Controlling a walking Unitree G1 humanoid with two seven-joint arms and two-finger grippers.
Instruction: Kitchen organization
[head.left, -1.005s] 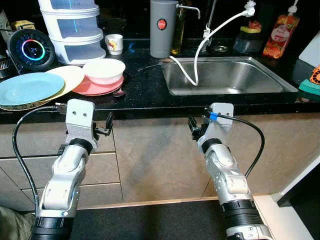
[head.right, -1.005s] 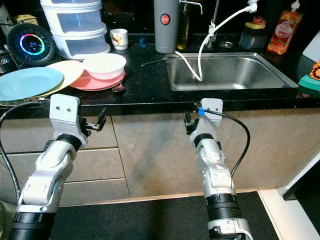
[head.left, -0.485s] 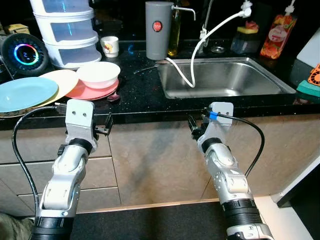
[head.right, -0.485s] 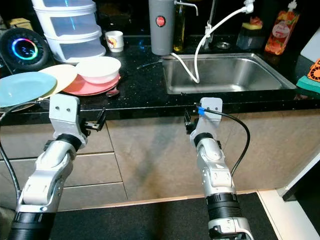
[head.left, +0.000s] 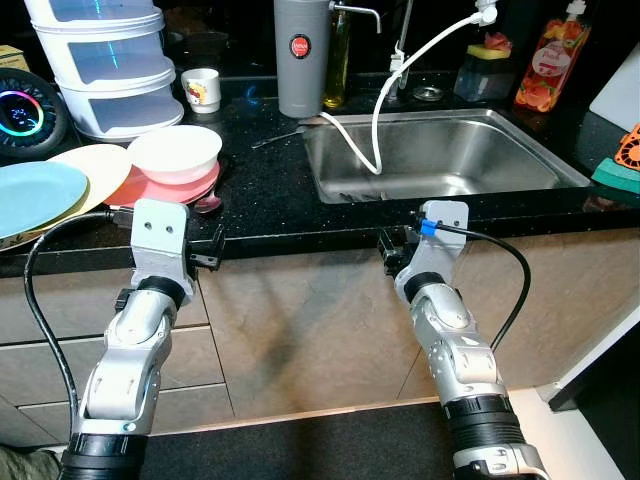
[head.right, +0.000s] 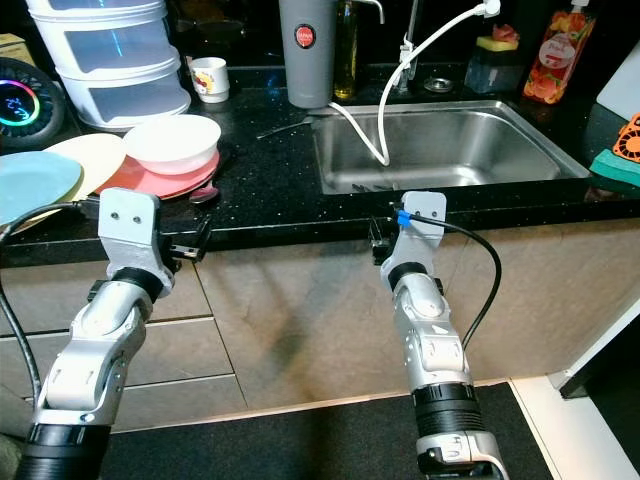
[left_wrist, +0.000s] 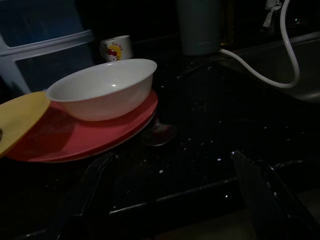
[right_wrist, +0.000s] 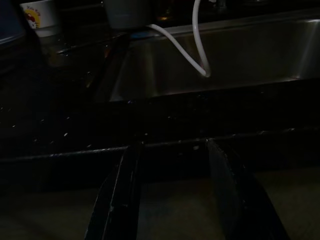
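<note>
Both pincers, left (left_wrist: 170, 200) and right (right_wrist: 172, 195), gape empty at the glossy speckled black counter (head.left: 270, 190); round white bowl (head.left: 174, 154) sits on a red plate (left_wrist: 75, 140).

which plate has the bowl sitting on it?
The red plate, the one nearest the sink. The white bowl rests on it; the yellow plate and blue plate beside it carry no bowl.

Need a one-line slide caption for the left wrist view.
Open left gripper faces a white bowl on a red plate on the black counter.
</note>
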